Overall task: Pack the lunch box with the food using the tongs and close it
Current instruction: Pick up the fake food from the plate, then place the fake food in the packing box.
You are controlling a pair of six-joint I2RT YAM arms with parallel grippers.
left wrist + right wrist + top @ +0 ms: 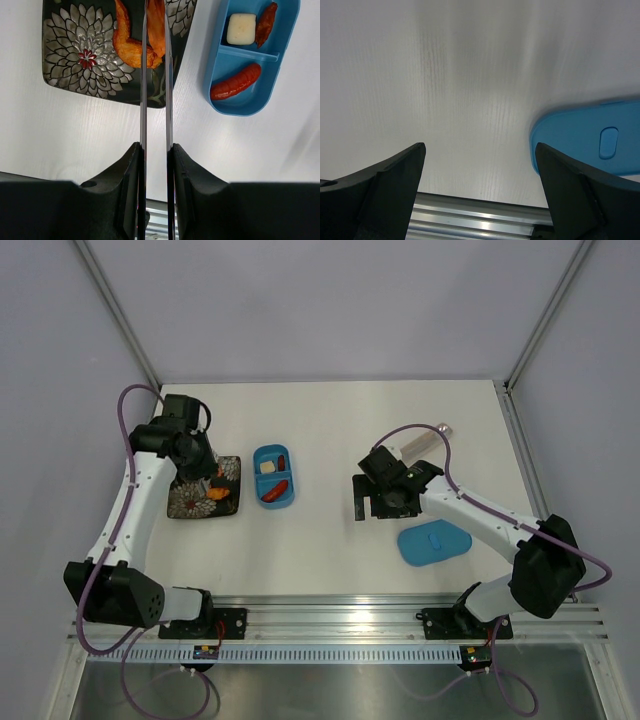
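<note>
My left gripper [156, 147] is shut on the tongs [144, 100], whose two silver arms run forward over the dark flowered plate [75, 55]. An orange piece of food [155, 30] sits between the tong tips on the plate. The blue lunch box [250, 102] lies to the right of the plate, open, with a cream piece [241, 28] and a red piece [266, 20] in one compartment and a red sausage [235, 82] in the other. My right gripper [480, 155] hangs open over bare table, with nothing between its fingers.
The flat blue lid [435, 542] lies near the front right, just right of my right gripper [365, 502]. A pale cylinder-like object [428, 438] lies behind the right arm. The metal rail [340, 620] runs along the near edge.
</note>
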